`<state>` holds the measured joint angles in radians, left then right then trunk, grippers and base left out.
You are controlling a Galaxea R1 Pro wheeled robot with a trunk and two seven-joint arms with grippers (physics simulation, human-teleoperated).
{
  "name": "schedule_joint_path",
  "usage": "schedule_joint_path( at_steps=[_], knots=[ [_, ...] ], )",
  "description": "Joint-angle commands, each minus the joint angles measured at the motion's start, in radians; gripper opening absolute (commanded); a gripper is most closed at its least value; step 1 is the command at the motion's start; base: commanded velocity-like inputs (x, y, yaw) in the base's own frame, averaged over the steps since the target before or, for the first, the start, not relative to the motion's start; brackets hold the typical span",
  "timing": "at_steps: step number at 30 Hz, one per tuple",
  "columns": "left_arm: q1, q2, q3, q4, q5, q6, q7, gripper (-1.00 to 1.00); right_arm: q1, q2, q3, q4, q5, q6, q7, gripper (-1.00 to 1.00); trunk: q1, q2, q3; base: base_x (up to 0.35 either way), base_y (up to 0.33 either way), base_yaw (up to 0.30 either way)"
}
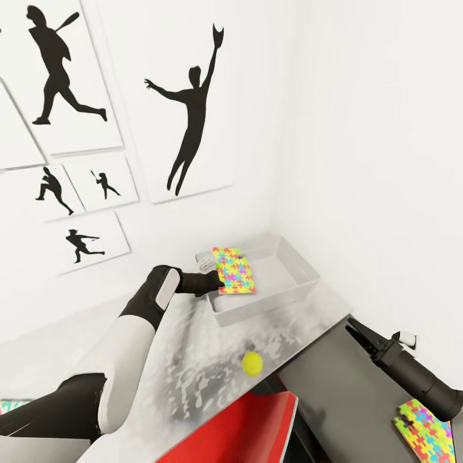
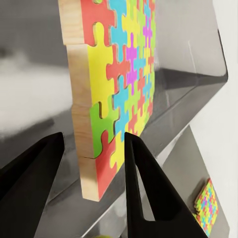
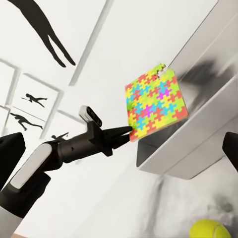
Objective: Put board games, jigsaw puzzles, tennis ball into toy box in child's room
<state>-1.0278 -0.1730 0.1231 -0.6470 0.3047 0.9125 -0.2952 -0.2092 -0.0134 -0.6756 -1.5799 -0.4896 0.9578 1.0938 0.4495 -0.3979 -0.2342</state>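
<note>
Jigsaw puzzle point(image 1: 234, 271) pinched by left gripper point(image 1: 215, 281) over toy box point(image 1: 302, 278) rim, tennis ball point(image 1: 252, 363) on table point(image 1: 193, 360), right gripper point(image 1: 357, 333) state unclear.

The left hand point(image 1: 215, 281) is out over the near left rim of the tub point(image 1: 302, 287), which sits on the surface point(image 1: 193, 373) in the corner where the two walls meet. A puzzle point(image 1: 234, 271) stands tilted between that hand's fingers point(image 2: 144, 188), reaching out beyond it above the tub's inside. Back toward the robot from the hand, the ball point(image 1: 252, 363) lies on the surface, apart from the tub. The right hand point(image 1: 355, 332) is off past the surface's edge, and a second puzzle point(image 1: 427, 431) lies lower, below it.
</note>
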Motion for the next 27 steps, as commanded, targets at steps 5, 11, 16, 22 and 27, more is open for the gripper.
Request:
schedule_joint_path(
  at_steps=[5,11,16,22,27],
  knots=[
    [-0.001,-0.001,0.007,0.0,0.024,0.006,0.031,-1.0,-0.001,0.0,-0.001,0.0,0.0,0.004,0.003,1.0,0.001,-0.002,-0.01,0.0,0.0,0.0],
    [-0.001,-0.001,0.007,0.0,0.03,0.006,0.038,-1.0,-0.001,0.0,-0.001,0.0,0.0,0.003,0.003,1.0,0.001,-0.002,-0.02,0.0,0.0,0.0],
    [-0.001,-0.001,0.007,0.0,0.031,0.006,0.039,-1.0,-0.001,0.0,-0.001,0.0,0.0,0.003,0.003,1.0,0.001,-0.002,-0.028,0.0,0.0,0.0],
    [-0.001,-0.001,0.007,-0.002,0.031,0.006,0.039,-1.0,-0.001,0.0,-0.001,0.0,0.0,0.002,0.003,1.0,0.001,-0.002,-0.038,0.0,0.0,0.0],
    [-0.001,-0.001,0.006,-0.007,0.031,0.006,0.039,-1.0,0.0,0.0,-0.002,0.0,0.0,0.002,0.004,1.0,0.001,-0.002,-0.046,0.0,0.0,0.0]
  ],
)
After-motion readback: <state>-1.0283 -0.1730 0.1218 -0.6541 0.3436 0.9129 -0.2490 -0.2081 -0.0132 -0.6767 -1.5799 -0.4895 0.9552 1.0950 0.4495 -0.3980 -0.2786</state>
